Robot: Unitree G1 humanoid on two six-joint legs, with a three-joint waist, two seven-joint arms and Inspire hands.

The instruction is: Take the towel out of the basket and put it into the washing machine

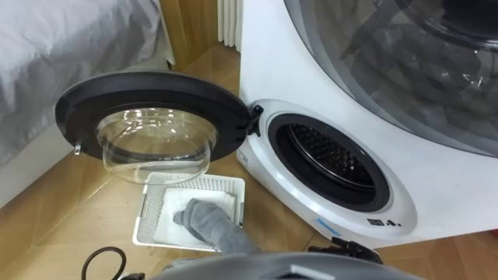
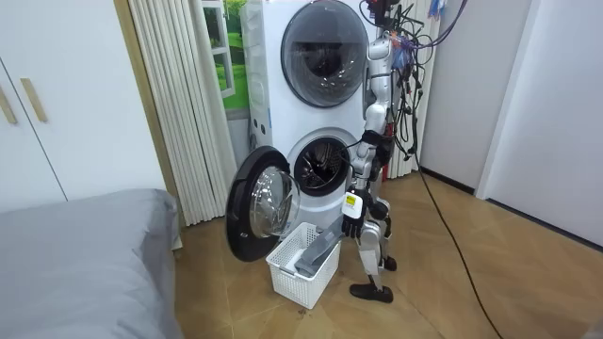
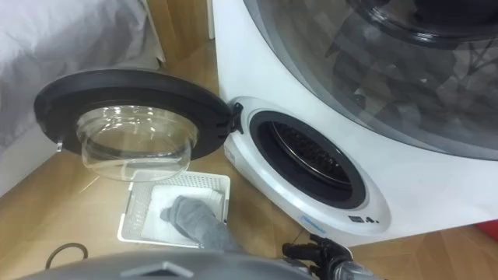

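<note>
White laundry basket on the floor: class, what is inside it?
A grey towel lies in the basket, draped over its rim. Whatever is beneath the towel is covered.

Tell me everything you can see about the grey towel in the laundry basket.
The towel is plain grey, soft-looking cloth, bunched into a thick roll rather than folded. Its lower end lies in the white perforated laundry basket on the wooden floor, by the open door of the washing machine. From there it rises at a slant over the basket's rim toward the robot; neither gripper holds the upper end.
</note>
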